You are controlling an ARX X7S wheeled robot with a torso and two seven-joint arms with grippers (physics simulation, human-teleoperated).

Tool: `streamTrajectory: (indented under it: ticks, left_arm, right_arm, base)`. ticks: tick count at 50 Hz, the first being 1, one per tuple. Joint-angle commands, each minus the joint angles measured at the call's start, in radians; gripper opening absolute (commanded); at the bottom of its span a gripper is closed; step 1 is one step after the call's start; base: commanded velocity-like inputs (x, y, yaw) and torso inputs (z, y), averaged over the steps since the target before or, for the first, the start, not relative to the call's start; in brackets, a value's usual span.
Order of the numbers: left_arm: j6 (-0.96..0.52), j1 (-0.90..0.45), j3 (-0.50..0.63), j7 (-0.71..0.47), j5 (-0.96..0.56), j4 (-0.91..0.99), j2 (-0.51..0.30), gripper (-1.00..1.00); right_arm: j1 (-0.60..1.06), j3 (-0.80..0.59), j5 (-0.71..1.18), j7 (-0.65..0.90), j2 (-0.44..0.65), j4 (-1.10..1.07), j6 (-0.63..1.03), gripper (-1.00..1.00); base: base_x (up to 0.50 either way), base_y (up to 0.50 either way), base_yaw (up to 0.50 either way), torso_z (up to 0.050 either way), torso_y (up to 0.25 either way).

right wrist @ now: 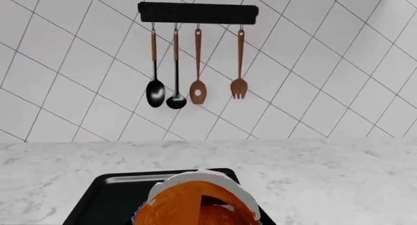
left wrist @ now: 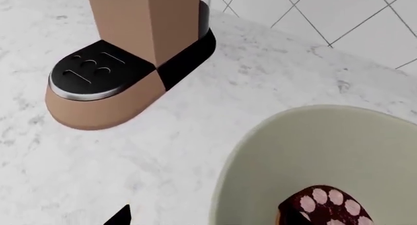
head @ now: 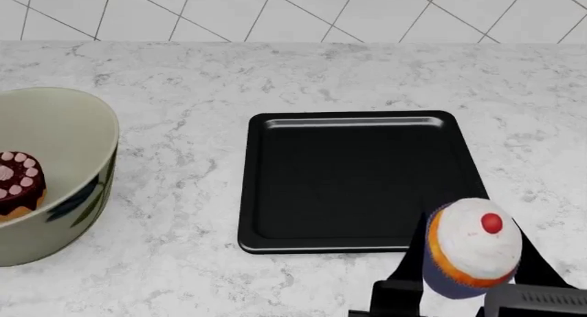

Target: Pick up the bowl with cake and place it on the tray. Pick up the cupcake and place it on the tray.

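Note:
The cream bowl (head: 64, 159) with its leaf pattern stands on the marble counter at the far left, and the chocolate cake (head: 16, 183) with pink dots lies inside it. In the left wrist view the bowl (left wrist: 325, 152) and cake (left wrist: 329, 208) are close. My left gripper (left wrist: 208, 221) shows one dark fingertip (left wrist: 120, 216) outside the rim, with its jaws wide apart. The black tray (head: 353, 186) lies empty at the centre. My right gripper (head: 472, 265) is shut on the cupcake (head: 472, 248), held raised over the tray's near right corner. The right wrist view shows the cupcake (right wrist: 195, 203) close up above the tray (right wrist: 107, 195).
A tan and black coffee machine (left wrist: 130, 54) stands on the counter just beyond the bowl. A black rack with several hanging utensils (right wrist: 197, 64) is on the tiled wall behind the counter. Bare marble (head: 183, 193) separates the bowl from the tray.

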Motion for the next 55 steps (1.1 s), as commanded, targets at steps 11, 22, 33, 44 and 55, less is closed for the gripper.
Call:
streamTrajectory:
  ticks: [11,22,33,44,55]
  left_arm:
    - [0.003,0.012,0.035,0.044,0.034,-0.051,0.007,1.0]
    - [0.009,0.015,0.051,0.059,0.045,-0.066,0.024,1.0]
    - [0.03,0.028,0.052,0.07,0.065,-0.083,0.02,1.0]
    - [0.037,0.05,0.055,0.072,0.068,-0.085,0.023,1.0]
    - [0.039,0.056,0.059,0.077,0.069,-0.087,0.023,1.0]
  right_arm:
    - [-0.004,0.006,0.007,0.021,0.006,-0.023,0.014,-1.0]
    - [-0.012,0.007,0.011,0.028,0.012,-0.026,0.006,-1.0]
    - [-0.018,0.006,0.016,0.036,0.017,-0.03,0.0,-1.0]
    - [-0.013,0.012,0.035,0.045,0.03,-0.034,-0.001,-1.0]
    - [-0.012,0.005,0.033,0.048,0.032,-0.032,-0.01,-1.0]
  base:
    - [0.0,0.0,0.0,0.0,0.0]
    - [0.0,0.0,0.0,0.0,0.0]
    - [0.0,0.0,0.0,0.0,0.0]
    - [0.0,0.0,0.0,0.0,0.0]
    - [0.0,0.0,0.0,0.0,0.0]
